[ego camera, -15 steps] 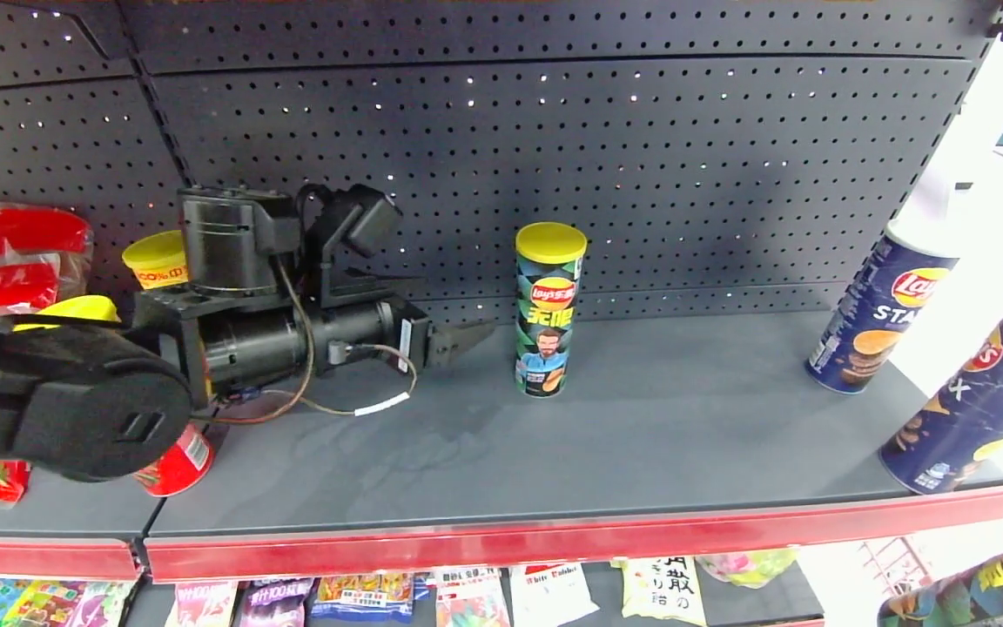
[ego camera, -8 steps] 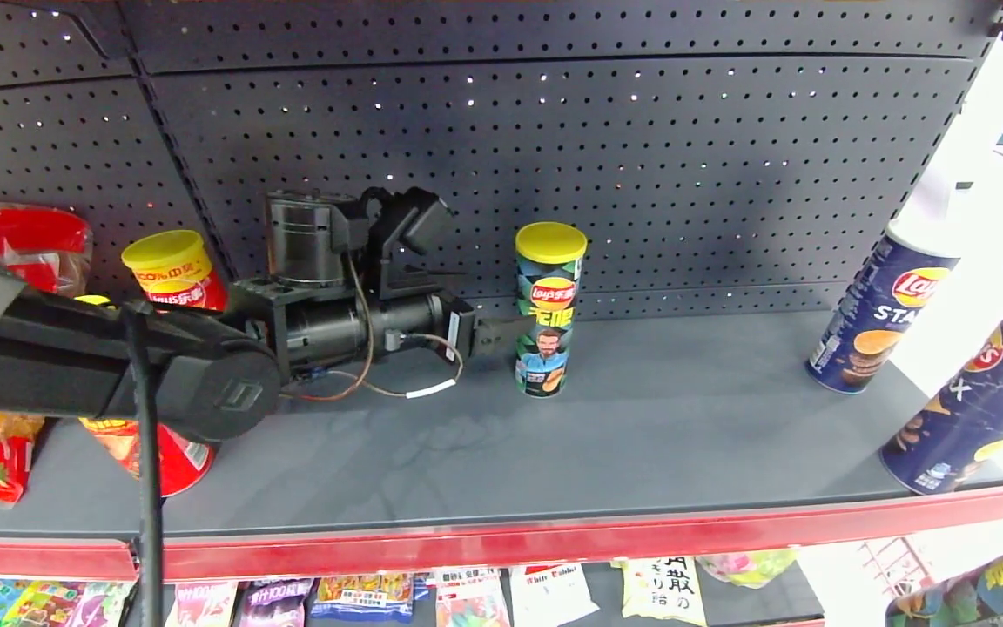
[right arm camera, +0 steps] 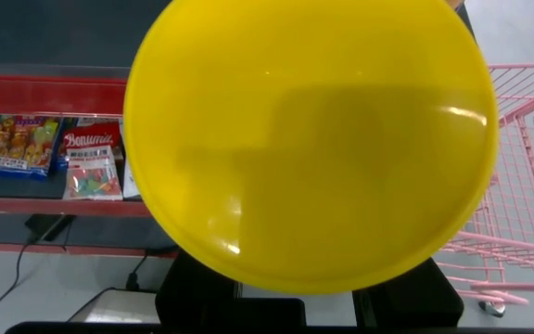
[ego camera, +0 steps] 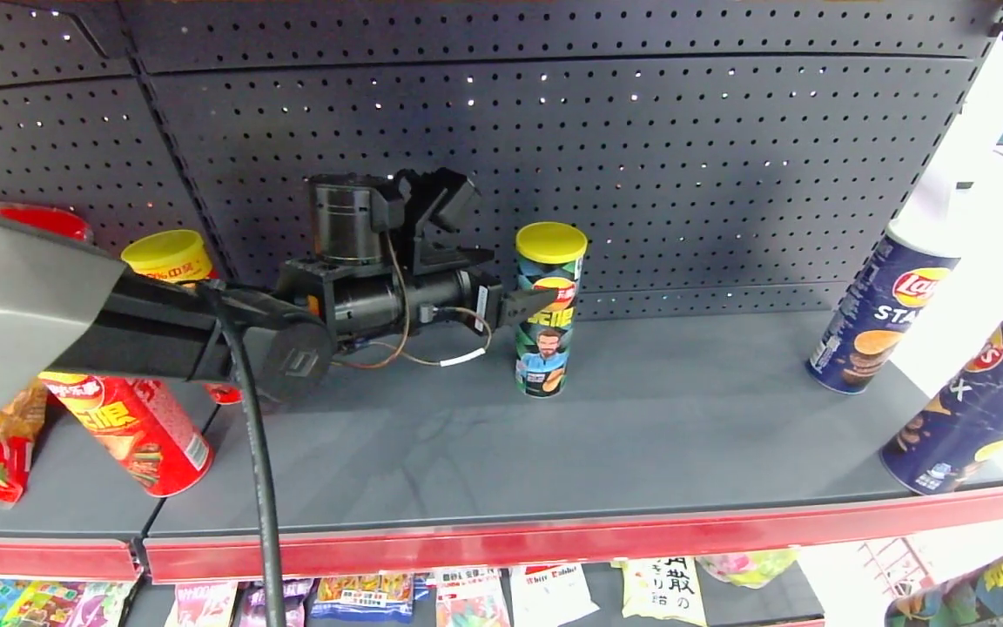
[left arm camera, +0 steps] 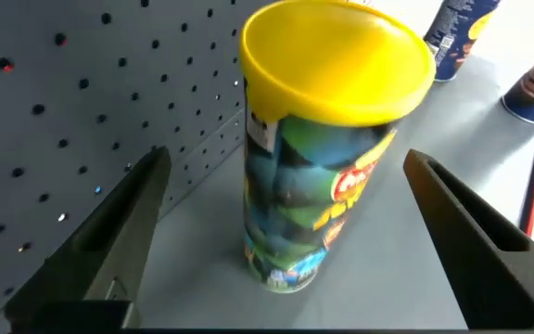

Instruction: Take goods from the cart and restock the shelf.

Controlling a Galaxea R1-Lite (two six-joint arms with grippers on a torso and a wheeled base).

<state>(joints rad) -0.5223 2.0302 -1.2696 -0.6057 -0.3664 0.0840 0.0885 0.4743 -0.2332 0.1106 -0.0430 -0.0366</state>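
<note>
left hand (left arm camera: 286,162) was seen open at 9 o'clock of green can (ego camera: 547,322), fingers (left arm camera: 123,227) either side | can was stood upright on shelf (ego camera: 641,435) toward 12 o'clock | yellow-lidded can (right arm camera: 311,139) was gripped by right hand (right arm camera: 309,301)

left claw (ego camera: 538,303) | advanced | now flanks green can (ego camera: 545,353)

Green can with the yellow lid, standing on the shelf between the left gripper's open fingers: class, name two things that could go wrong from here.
1. The left gripper sits level with the upper half of the green can, which is tall, narrow and upright; a sideways nudge that high could topple it.
2. The can stands close to the pegboard back wall, so the finger on that side has little room and may scrape it.
</note>
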